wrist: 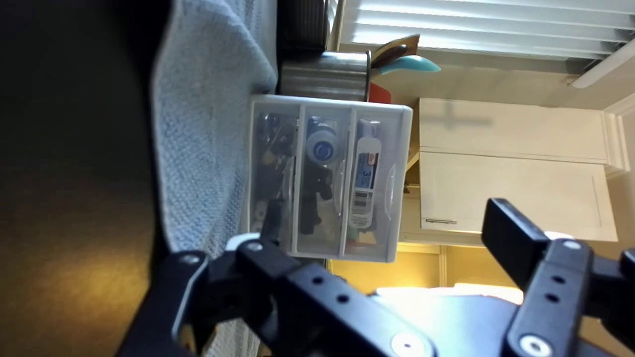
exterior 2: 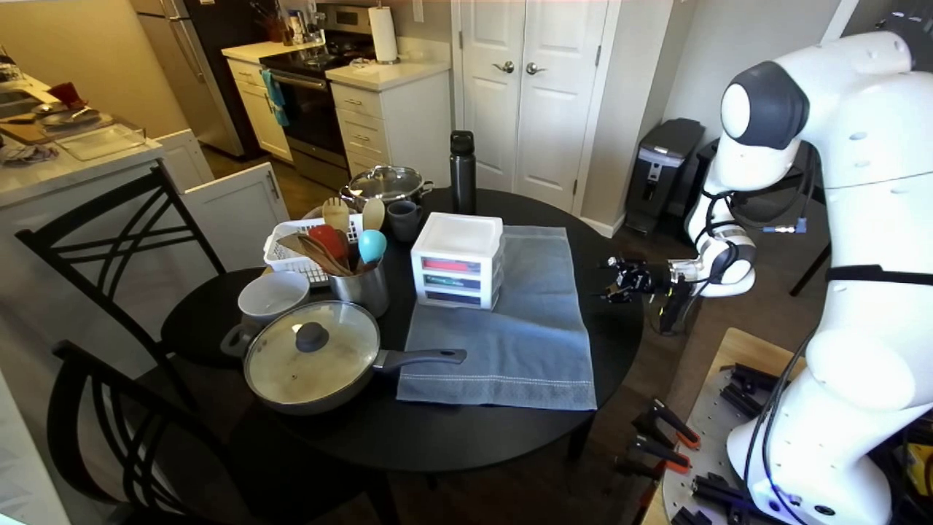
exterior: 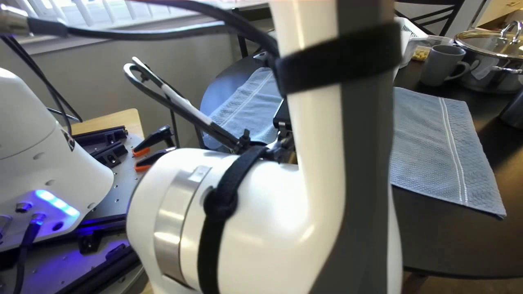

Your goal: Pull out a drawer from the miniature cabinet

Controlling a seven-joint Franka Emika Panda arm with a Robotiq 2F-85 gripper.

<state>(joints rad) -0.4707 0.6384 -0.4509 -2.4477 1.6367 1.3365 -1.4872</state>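
The drawer, the middle one in the miniature cabinet, is set well to the left of the empty, widely parted gripper. With too low an approach, the cloth might be snagged and the whole cabinet dragged along.

In an exterior view the window, upper left, is so bright it goes white, and my arm shines and looks a bit blurry. In an exterior view the wall glows yellow, upper left, and the floor is very dark, bottom middle. In my wrist view the blinds are bright, upper right; my pincer looks dark.
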